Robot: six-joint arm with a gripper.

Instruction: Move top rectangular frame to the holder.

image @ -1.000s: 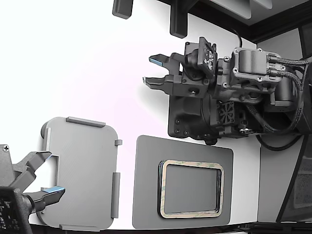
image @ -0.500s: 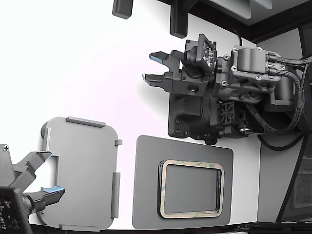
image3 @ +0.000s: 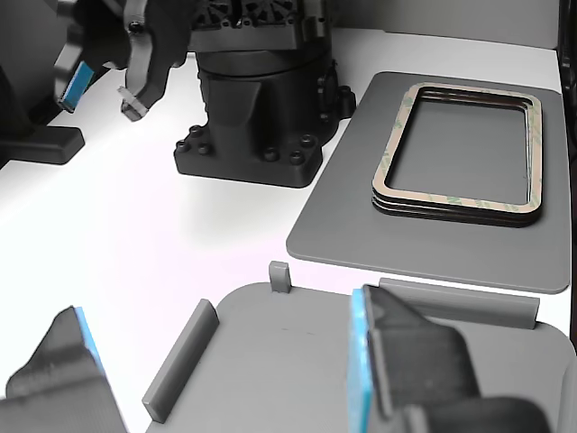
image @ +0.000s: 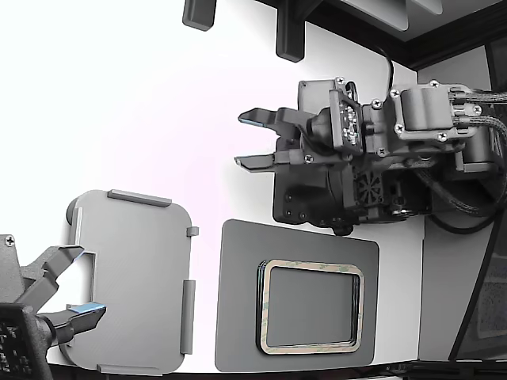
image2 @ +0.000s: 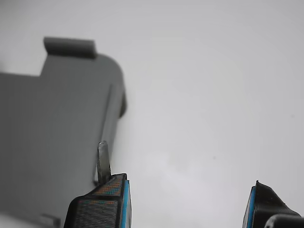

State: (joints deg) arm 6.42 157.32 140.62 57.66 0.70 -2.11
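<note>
Hovering off the dark grey slab [image: 238,317], my gripper [image: 247,139] is spread wide and empty, ready, I judge, to take a rim. The top rectangular frame [image: 313,267] lies on its stack on that slab, untouched. The holder [image: 135,277] waits just beside the slab, bare.

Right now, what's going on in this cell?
One arm's end effector hangs open and empty over the white table, away from the parts. The top rectangular frame lies untouched on its stack on the dark slab. The holder is empty, with a second arm's end effector open at its edge.
</note>
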